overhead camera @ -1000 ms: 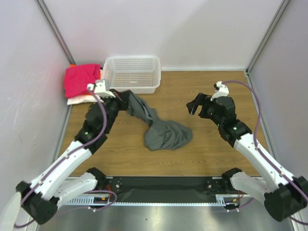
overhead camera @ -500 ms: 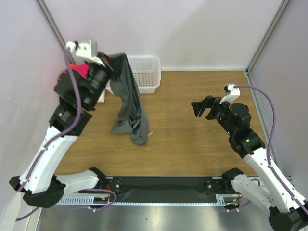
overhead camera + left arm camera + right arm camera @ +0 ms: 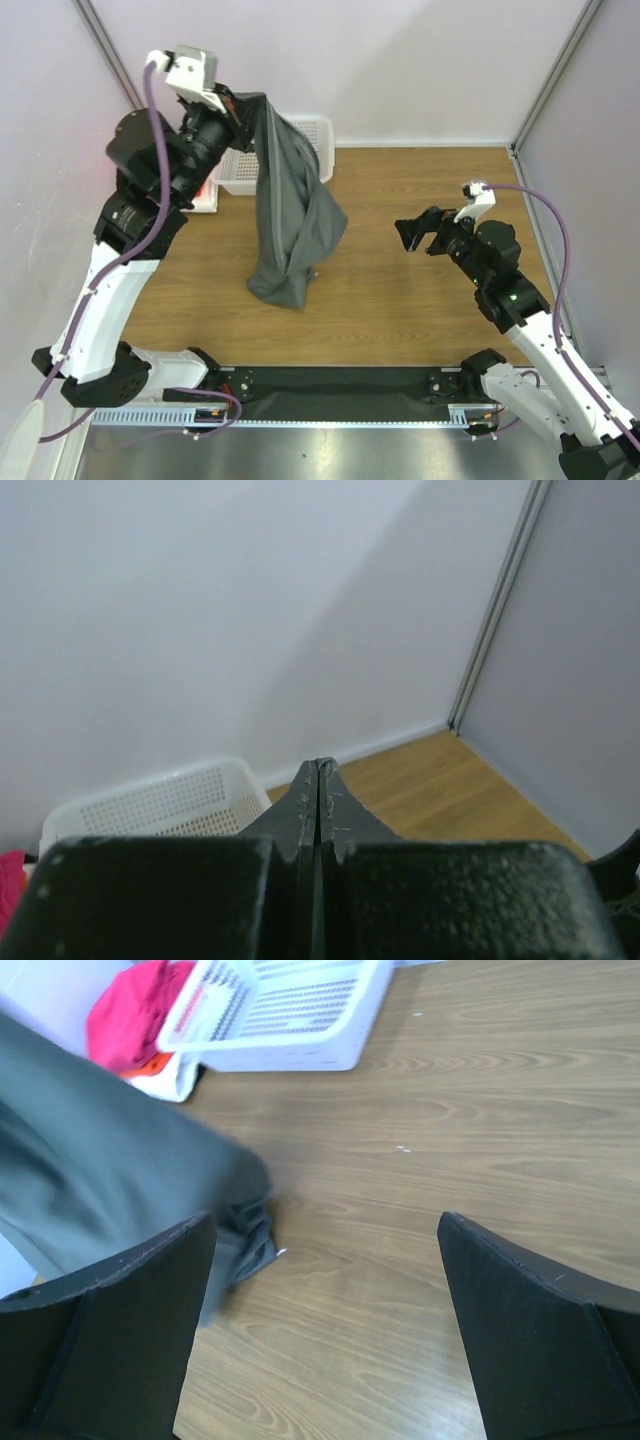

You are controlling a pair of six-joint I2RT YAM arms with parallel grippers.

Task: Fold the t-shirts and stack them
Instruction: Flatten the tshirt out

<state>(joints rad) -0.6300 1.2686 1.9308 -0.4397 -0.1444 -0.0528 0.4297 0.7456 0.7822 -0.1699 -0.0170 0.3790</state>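
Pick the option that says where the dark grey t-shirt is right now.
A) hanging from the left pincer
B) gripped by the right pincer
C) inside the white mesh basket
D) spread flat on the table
A: the left pincer, raised high, is shut on the dark grey t-shirt, which hangs down from it, while the right pincer stands open and empty.

Grey t-shirt hangs over the table — free passage rightward.
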